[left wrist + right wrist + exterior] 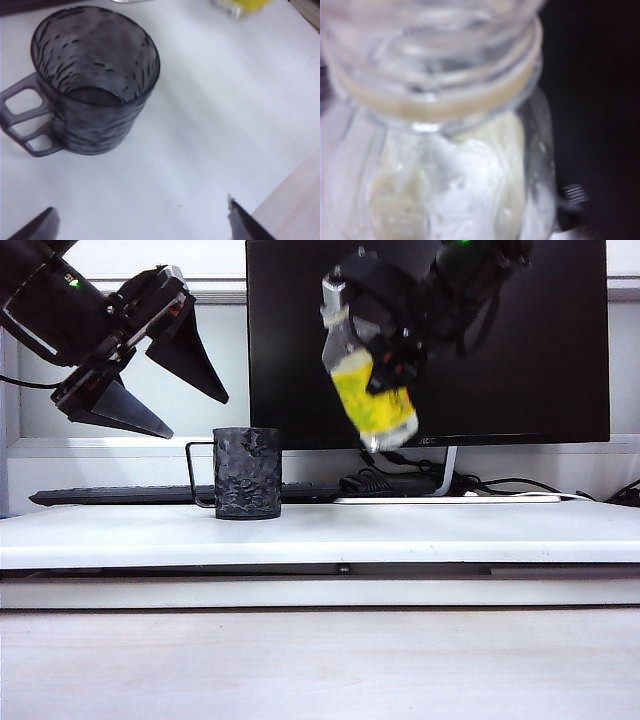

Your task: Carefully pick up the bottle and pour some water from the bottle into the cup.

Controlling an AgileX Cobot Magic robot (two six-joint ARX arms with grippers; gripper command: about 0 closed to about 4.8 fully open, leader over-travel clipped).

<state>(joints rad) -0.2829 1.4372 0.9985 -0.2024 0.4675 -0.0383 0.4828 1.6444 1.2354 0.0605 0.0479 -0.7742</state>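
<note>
The right gripper point(385, 340) is high in the air on the right, in front of a black monitor point(520, 350), and its jaws are closed on the bottle point(368, 390). The bottle is small, of clear plastic, with a yellow label around its body. It hangs tilted, the mouth up and leaning to the left, the base lower and to the right (the picture is blurred here, so fine detail is lost). In the right wrist view the bottle point(445, 150) fills almost the whole picture: a ribbed clear neck with a pale ring, and below it the rounded transparent shoulder. I cannot tell the level of water inside.

The cup point(247, 472) stands upright on the white table point(450, 535), lower and to the left of the bottle, well apart from it. It is a dark cylinder with a bumpy, faceted surface, and its thin squared handle point(198, 475) points to the left. Seen from the left wrist the cup point(95, 80) looks smoky and half transparent, with a round open mouth.

The left gripper point(150, 380) hovers above and to the left of the cup, its two black pointed fingers point(247, 222) spread wide, holding nothing.

A dark keyboard point(110, 496) lies behind the cup.
</note>
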